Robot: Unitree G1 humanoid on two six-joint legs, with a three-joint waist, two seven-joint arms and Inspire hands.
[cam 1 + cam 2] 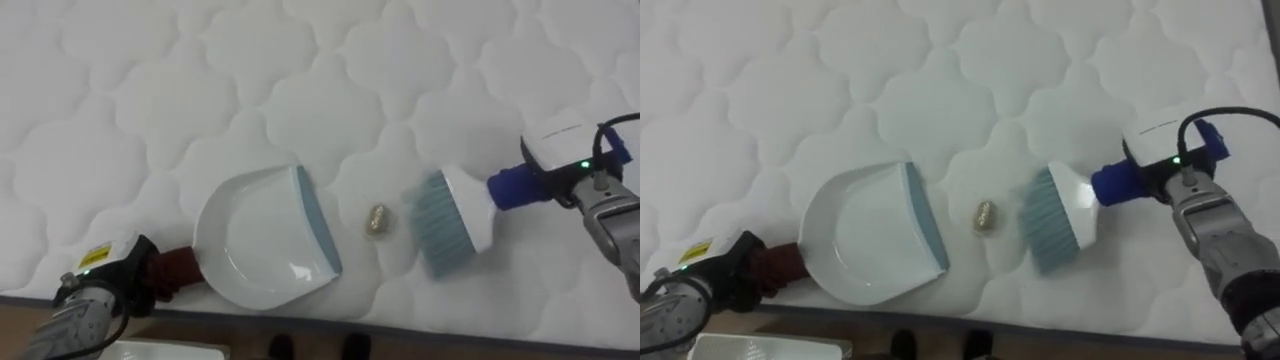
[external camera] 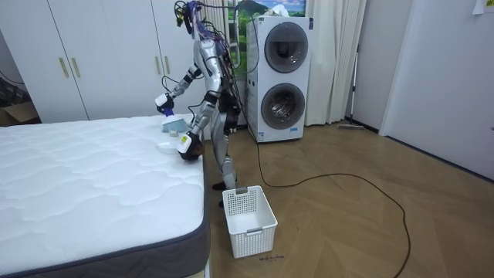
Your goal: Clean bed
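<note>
On the white quilted mattress [image 1: 300, 80] lies a small beige crumpled scrap [image 1: 378, 220]. Left of it rests a white dustpan [image 1: 255, 240] with a blue-grey lip facing the scrap. Its dark red handle [image 1: 178, 268] is in my left hand [image 1: 112, 275], which is shut on it near the bed's edge. Right of the scrap, a brush [image 1: 452, 215] with a white head and blue-grey bristles touches the mattress. My right hand [image 1: 572, 168] is shut on its blue handle [image 1: 515, 188]. Scrap, pan and brush stand apart.
I stand at the bed's long side by its far corner [image 2: 189, 147]. A white slatted basket [image 2: 248, 220] sits on the wooden floor beside the bed. A stacked washer and dryer [image 2: 282, 77] and white wardrobes [image 2: 100, 58] line the wall behind.
</note>
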